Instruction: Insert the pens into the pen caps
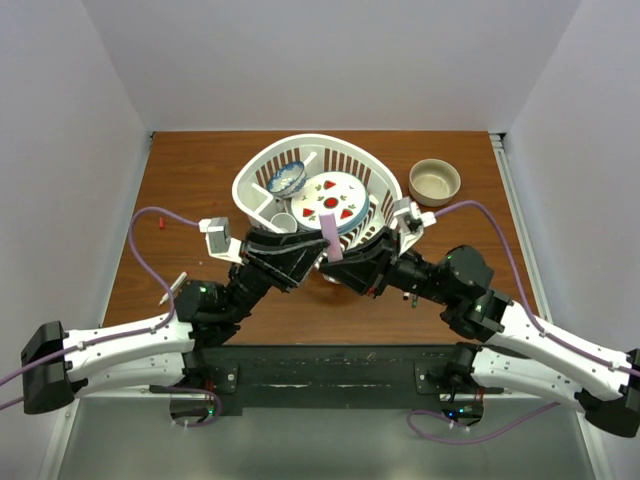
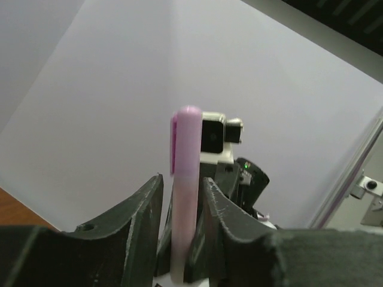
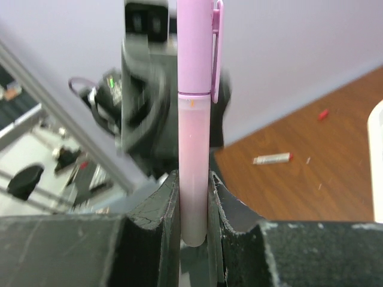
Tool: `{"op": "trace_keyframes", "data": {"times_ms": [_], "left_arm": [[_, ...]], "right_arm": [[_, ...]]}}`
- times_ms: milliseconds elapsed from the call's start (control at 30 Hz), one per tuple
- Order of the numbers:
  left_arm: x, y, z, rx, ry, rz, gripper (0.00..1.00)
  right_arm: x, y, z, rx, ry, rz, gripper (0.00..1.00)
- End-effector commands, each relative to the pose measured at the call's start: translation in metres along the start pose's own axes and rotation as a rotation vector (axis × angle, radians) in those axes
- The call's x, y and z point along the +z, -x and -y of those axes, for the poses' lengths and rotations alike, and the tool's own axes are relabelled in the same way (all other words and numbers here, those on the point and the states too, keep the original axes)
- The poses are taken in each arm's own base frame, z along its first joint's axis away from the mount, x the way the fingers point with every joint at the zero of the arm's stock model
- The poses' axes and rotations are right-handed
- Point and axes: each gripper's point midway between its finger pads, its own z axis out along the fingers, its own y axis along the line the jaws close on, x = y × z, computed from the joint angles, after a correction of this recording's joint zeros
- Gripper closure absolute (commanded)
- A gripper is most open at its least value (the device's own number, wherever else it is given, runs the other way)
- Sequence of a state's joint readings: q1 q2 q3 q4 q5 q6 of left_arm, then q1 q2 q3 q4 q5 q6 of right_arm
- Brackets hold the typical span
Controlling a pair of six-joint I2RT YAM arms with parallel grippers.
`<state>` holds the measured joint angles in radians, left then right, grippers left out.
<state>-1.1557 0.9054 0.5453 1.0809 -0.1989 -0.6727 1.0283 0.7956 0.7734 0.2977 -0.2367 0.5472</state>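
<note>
Both tools are meeting over mid-table (image 1: 200,170), just at 6 o'clock of the basket (image 1: 262,170). Right tool (image 3: 193,179) is pinching the lilac pen (image 3: 194,155) by its pale barrel, fingers pressed on both sides. Lilac cap (image 3: 194,48) is sitting on the pen, clip facing 3 o'clock in the right wrist view. Left tool (image 2: 181,185) is standing slightly spread around the same pen, with a thin gap showing at its 9 o'clock finger. White pen (image 1: 173,288) is lying on the table at 8 o'clock, red cap (image 1: 161,224) at 9 o'clock. Bowl (image 1: 435,182) is sitting at 1 o'clock.
</note>
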Motion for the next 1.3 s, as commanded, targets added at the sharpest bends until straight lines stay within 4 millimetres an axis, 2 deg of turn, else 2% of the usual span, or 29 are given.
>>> {"op": "trace_keyframes", "data": {"times_ms": [0, 267, 300, 367, 400, 433, 567, 667, 900, 1067, 1267], "left_arm": [[-0.001, -0.005, 0.017, 0.015, -0.075, -0.049, 0.59], [0.0, 0.009, 0.026, 0.089, -0.092, -0.041, 0.34], [0.0, 0.006, 0.024, 0.108, -0.082, -0.061, 0.32], [0.007, 0.015, 0.031, 0.154, -0.087, -0.056, 0.27], [0.007, 0.01, 0.027, 0.173, -0.07, -0.089, 0.25], [0.012, 0.016, 0.034, 0.184, -0.085, -0.085, 0.24], [0.022, 0.021, 0.04, 0.239, -0.084, -0.107, 0.2], [0.033, 0.022, 0.04, 0.28, -0.053, -0.142, 0.2], [0.044, 0.029, 0.048, 0.309, -0.059, -0.157, 0.2], [0.049, 0.018, 0.048, 0.306, -0.068, -0.207, 0.26], [0.049, 0.024, 0.049, 0.268, -0.078, -0.19, 0.3]], "right_arm": [[-0.006, 0.074, -0.032, -0.066, 0.071, 0.224, 1.0], [-0.012, 0.069, -0.034, -0.07, 0.075, 0.202, 1.0], [-0.012, 0.067, -0.034, -0.069, 0.071, 0.194, 1.0], [-0.013, 0.064, -0.034, -0.071, 0.075, 0.181, 1.0], [-0.013, 0.062, -0.034, -0.068, 0.075, 0.172, 1.0], [-0.013, 0.06, -0.034, -0.068, 0.079, 0.166, 1.0], [-0.011, 0.049, -0.035, -0.06, 0.102, 0.12, 1.0], [-0.008, 0.042, -0.035, -0.045, 0.115, 0.097, 1.0], [-0.003, 0.03, -0.038, -0.027, 0.157, 0.053, 1.0], [-0.004, 0.028, -0.039, -0.024, 0.163, 0.042, 1.0], [-0.004, 0.028, -0.042, -0.024, 0.18, 0.038, 1.0]]}}
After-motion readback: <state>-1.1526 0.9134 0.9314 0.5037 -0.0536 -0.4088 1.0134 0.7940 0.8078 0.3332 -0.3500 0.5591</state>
